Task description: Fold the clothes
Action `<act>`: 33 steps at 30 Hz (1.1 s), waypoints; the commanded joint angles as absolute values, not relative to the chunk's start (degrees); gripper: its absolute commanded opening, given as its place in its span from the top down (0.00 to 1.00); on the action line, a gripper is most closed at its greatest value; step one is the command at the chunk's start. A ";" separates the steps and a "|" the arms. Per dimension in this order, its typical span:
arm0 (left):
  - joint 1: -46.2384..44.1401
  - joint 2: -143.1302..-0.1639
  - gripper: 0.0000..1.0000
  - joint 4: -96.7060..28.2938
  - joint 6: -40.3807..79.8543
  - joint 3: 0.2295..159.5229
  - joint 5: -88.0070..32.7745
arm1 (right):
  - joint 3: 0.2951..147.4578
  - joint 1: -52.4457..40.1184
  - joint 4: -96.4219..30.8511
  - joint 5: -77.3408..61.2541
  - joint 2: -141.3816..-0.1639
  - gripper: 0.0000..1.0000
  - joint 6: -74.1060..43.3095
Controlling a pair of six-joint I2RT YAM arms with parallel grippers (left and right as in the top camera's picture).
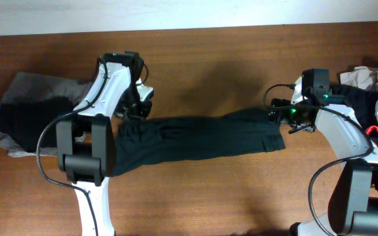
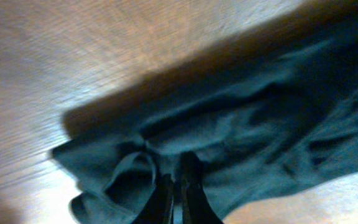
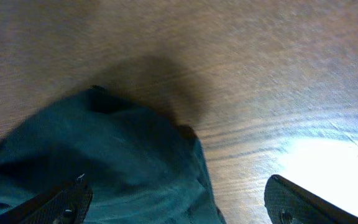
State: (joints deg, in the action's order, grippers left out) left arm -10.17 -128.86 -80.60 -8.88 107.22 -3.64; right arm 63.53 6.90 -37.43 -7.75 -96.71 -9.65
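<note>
Shirt (image 1: 202, 137) lies stretched in a band across the table (image 1: 195, 196) middle. Left gripper (image 2: 176, 180) is shut, empty, above its left end; right gripper (image 3: 179, 205) is spread above the right end. With neither end held, any pull could bunch it.

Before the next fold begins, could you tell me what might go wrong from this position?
1. The left gripper is shut, empty, just above a bunched fold of the black T-shirt; pulling could drag the long strip crooked.
2. The right gripper stands open over the other end, so that end is unheld and may slide.
3. The grey pile lies close beside the left arm and might get swept.
</note>
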 commanded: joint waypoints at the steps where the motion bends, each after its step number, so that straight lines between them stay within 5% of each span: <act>1: -10.35 -128.14 0.90 -82.76 -8.21 113.93 -3.22 | 63.18 7.27 -36.84 -11.46 -98.41 0.06 -5.61; 20: -10.33 -118.52 0.99 -90.91 -8.21 135.79 -3.20 | 63.18 11.79 -39.42 -27.57 -110.13 0.16 5.67; 27: -10.35 -107.61 0.91 -88.51 -8.19 137.21 -3.22 | 63.18 11.70 -43.55 -32.62 -110.48 0.24 10.07; 33: -10.35 -101.41 0.90 -89.71 -8.19 137.21 -3.22 | 63.18 11.70 -43.77 -32.62 -110.48 0.47 7.84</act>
